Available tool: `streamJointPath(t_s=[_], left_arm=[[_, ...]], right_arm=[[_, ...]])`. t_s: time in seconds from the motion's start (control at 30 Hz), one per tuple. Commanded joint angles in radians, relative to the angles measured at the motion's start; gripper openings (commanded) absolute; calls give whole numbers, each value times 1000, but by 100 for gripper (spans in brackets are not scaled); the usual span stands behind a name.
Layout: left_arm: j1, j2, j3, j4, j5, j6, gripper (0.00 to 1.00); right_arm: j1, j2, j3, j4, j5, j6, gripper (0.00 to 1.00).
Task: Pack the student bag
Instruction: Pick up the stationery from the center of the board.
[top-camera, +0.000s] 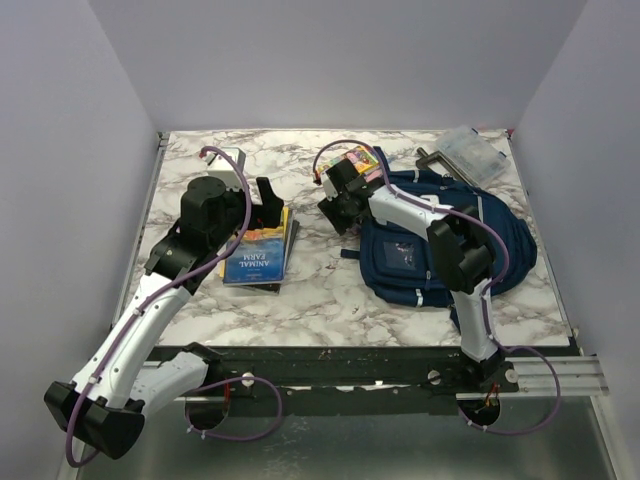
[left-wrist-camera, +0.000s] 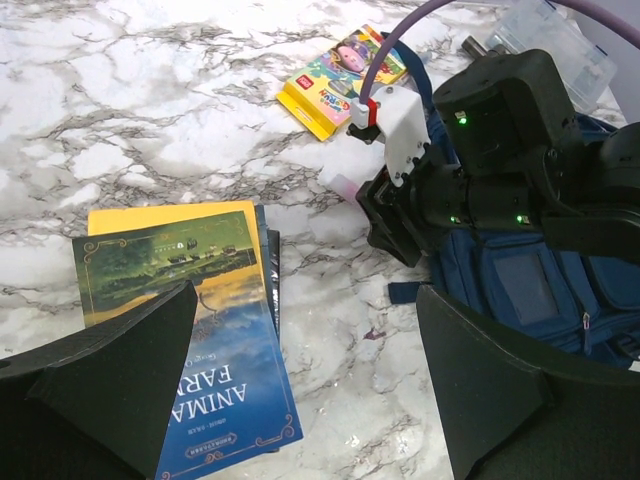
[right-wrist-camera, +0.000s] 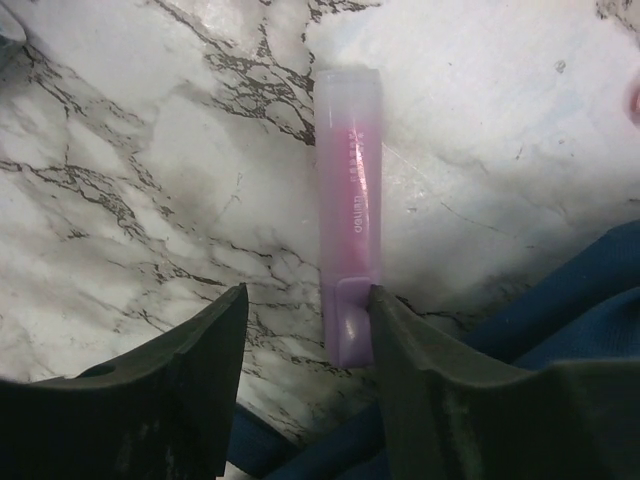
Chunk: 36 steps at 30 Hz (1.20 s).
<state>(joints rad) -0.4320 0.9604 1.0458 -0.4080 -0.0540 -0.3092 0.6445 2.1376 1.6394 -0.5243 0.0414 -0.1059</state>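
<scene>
**Top view:** large navy-blue fabric student bag (top-camera: 400, 262) with grey panels, lying flat on the right half of the marbled worktop (top-camera: 330, 300). Its long axis runs roughly left-to-right, and the top apparently points to the right edge.

**Left wrist view:** left tool (left-wrist-camera: 305, 295), jaws wide and empty, above the blue "Animal Farm" paperback (left-wrist-camera: 230, 400).

**Right wrist view:** right tool (right-wrist-camera: 308, 295), jaws apart, gripping nothing. A translucent pink marker pen (right-wrist-camera: 348, 200) lies against one finger, beside the bag fabric.

**Risk:** closing off-centre could flick the pen aside or pinch the fabric.
</scene>
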Motion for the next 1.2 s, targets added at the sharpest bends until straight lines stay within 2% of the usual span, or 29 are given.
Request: streamJointPath(t_s=[0.0,0.07,0.13,0.27,0.37,0.4,0.5,0.53,0.7,0.87,1.07,1.17], left_arm=[[4,-10,-13,5,-21,9,94],[4,-6,-16,6,-21,5,94],[7,1,-15,6,-19,-1,94],[24,19,-17,6,5,-21,94],[52,39,-18,11,37,-42,95],[59,46,-17,10,48,-48,95],[85,63,-17,12,86,-67,95],[93,67,-17,11,93,-71,95],[122,83,-17,13,113,-83,95],[145,104,-17,16,147,-101,94],[169,145,-12,18,208,-122,94],[190,177,-7,22,276,-147,94]], right_arm=[[12,35,-23,-14,-19,-16,49],[23,25,-52,12,-26,-15,39],[42,-7,-102,61,-16,-17,32],[78,-87,-204,163,-15,-28,27],[80,-128,-249,204,-12,-23,26],[80,-134,-255,207,-5,-19,28],[80,-125,-228,170,47,22,46],[80,-121,-220,161,71,41,50],[80,-136,-261,202,116,77,57],[81,-92,-239,200,94,56,58],[81,-79,-237,219,32,62,47],[81,-128,-270,247,-2,46,33]])
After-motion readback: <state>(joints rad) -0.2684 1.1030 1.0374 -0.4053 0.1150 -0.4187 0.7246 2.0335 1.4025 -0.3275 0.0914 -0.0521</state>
